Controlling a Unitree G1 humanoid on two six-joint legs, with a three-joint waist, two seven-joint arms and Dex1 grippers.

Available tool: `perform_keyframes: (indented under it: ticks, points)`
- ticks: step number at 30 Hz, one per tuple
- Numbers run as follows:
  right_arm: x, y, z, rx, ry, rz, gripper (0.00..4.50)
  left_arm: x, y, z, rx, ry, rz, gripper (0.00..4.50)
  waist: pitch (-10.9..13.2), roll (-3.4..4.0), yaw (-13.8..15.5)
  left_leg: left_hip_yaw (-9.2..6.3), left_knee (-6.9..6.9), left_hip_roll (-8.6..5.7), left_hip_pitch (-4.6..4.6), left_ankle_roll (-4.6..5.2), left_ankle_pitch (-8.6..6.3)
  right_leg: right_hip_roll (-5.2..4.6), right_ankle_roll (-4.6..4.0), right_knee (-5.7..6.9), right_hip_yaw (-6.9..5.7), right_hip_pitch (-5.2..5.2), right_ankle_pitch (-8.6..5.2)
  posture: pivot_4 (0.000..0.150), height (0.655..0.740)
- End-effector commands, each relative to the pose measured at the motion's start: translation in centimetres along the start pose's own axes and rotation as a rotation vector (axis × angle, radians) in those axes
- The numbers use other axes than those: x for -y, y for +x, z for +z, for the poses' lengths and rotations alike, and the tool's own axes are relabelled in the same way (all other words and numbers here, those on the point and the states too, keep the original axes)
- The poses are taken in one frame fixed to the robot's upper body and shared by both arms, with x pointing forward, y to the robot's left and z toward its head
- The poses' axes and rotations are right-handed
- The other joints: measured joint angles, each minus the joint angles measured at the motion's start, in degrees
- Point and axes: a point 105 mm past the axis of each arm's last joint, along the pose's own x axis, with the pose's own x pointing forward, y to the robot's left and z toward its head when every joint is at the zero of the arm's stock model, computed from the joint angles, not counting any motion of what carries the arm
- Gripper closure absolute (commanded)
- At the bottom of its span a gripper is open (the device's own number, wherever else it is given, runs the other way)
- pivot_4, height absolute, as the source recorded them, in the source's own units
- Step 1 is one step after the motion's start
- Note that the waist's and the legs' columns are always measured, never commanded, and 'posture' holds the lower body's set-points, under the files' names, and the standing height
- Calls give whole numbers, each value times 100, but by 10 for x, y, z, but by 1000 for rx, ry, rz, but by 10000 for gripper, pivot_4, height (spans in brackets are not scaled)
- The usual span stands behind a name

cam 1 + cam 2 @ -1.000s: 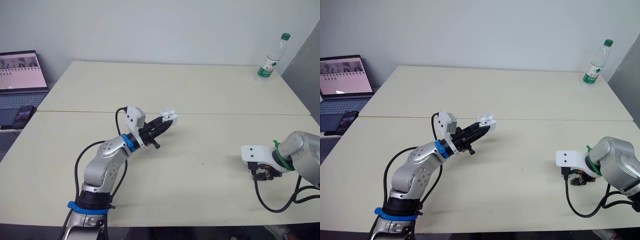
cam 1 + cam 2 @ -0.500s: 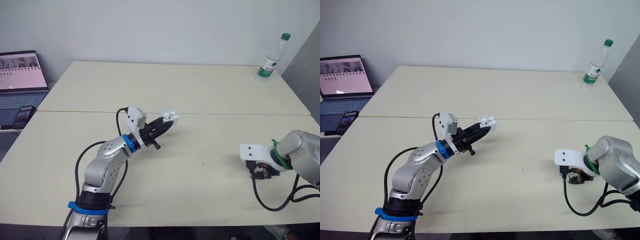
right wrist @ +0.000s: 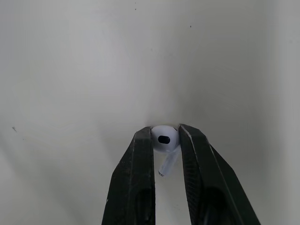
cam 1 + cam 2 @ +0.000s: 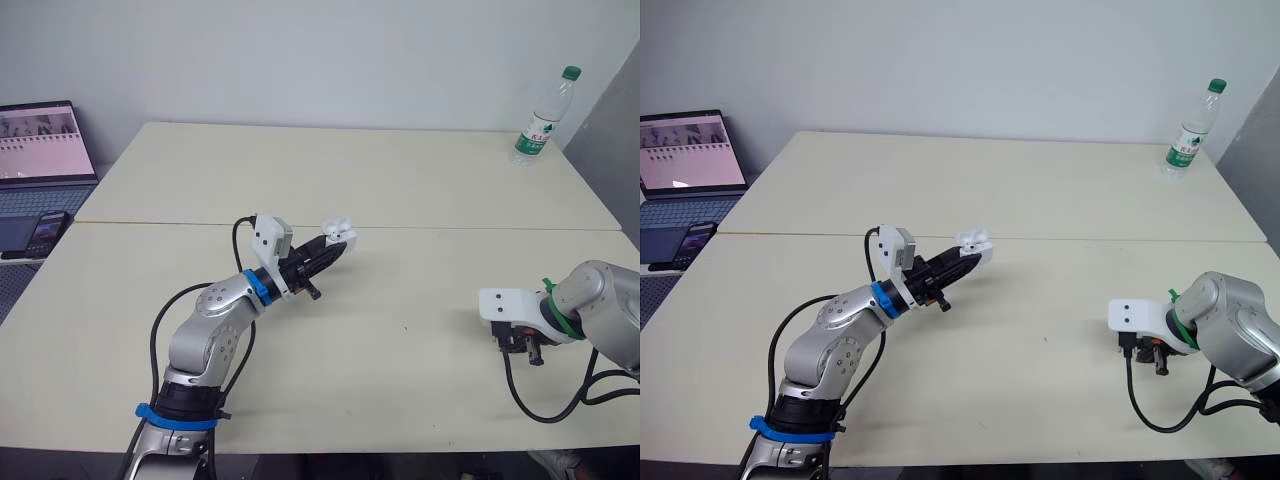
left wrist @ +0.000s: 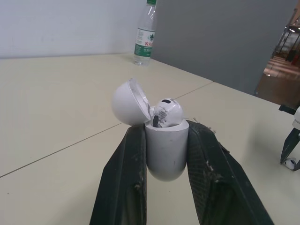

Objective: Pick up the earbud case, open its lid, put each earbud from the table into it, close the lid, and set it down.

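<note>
My two head cameras look forward and down over the desk (image 4: 400, 170) from the edge opposite the bottle (image 4: 541, 114), and both take in nearly all of it. My left wrist camera sits close behind the left end effector (image 5: 165, 133), facing toward the bottle. My right wrist camera looks down along the right end effector (image 3: 165, 132), close above the desk.

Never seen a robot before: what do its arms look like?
Its left arm and right arm are rounded silver shells with black cables and white wrist boxes; blue bands left, green right. The left end effector and right end effector have two black fingers.
</note>
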Motion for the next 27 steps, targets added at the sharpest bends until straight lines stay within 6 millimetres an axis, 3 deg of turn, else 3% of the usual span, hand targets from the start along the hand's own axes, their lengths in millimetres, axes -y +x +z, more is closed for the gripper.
perform_keyframes:
  ticks: [1,8,10,15,21,27]
  points:
    - [12,-15,14,79,-4,-98,41028,5,1,11,32,38,-19,37174,0,0,-1,0,0,0,0,0,0,0,0,0,0,0,0,1500,7362]
    - [51,-47,72,513,170,-340,41028,4,3,14,55,29,-5,37174,0,0,-3,-3,2,2,2,-1,1,7,0,6,3,0,1,1500,7362]
    - [60,-65,97,748,232,-401,41028,3,6,18,77,13,5,37174,0,-1,3,-11,2,1,-3,-1,1,7,0,3,3,2,1,1500,7362]
    - [62,-100,141,1164,305,-470,41028,7,14,24,104,-7,-2,37174,0,0,8,-20,1,-2,-10,-1,0,6,0,1,4,3,2,1500,7362]
    - [57,-115,169,1395,353,-497,41028,10,19,27,113,-9,-22,37174,-1,0,1,-23,-1,-3,-11,-1,-1,5,0,3,2,3,3,1500,7362]
    - [54,-108,188,1472,378,-493,41028,12,23,31,124,-13,-33,37174,-1,1,-4,-22,-1,-2,-9,-1,0,6,-1,4,1,3,3,1500,7362]
